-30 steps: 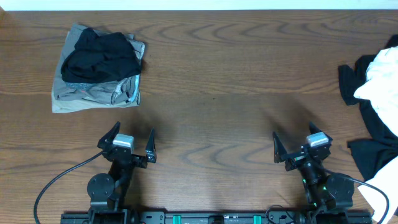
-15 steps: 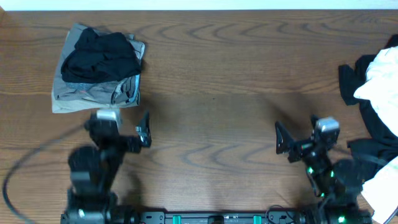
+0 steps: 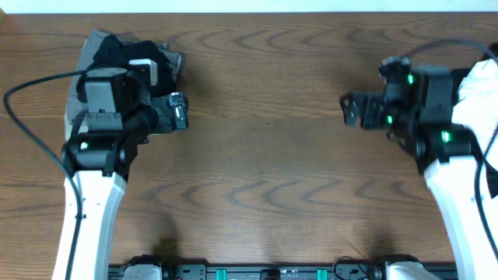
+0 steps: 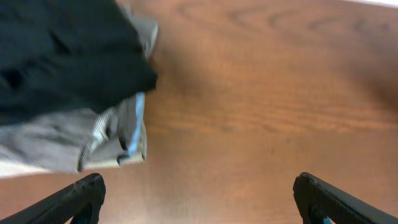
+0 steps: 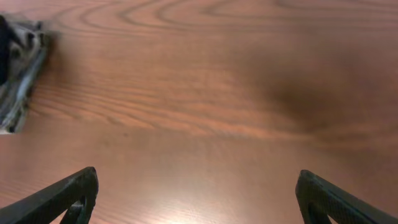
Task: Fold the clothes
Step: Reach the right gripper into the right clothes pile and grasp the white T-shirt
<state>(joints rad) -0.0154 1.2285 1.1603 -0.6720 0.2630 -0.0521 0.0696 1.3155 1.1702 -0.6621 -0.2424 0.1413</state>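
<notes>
A folded pile sits at the table's far left: a black garment [image 4: 68,50] on top of a grey-khaki garment [image 4: 56,137]. In the overhead view my raised left arm covers most of the pile [image 3: 99,39]. My left gripper [image 3: 177,113] [image 4: 199,193] is open and empty, above bare wood just right of the pile. A white garment [image 3: 482,89] lies at the right edge, partly hidden by my right arm. My right gripper [image 3: 350,109] [image 5: 199,193] is open and empty, above bare wood left of the white garment. The pile's edge shows far left in the right wrist view [image 5: 18,68].
The brown wooden table [image 3: 264,179] stretches between the two arms. A black cable [image 3: 31,85] loops from the left arm at the left edge. The arm bases stand along the front edge [image 3: 264,272].
Both arms rose from near the front edge and reached toward the back. The left gripper now hangs by the folded pile, the right gripper by the white garment. Both stayed open.
</notes>
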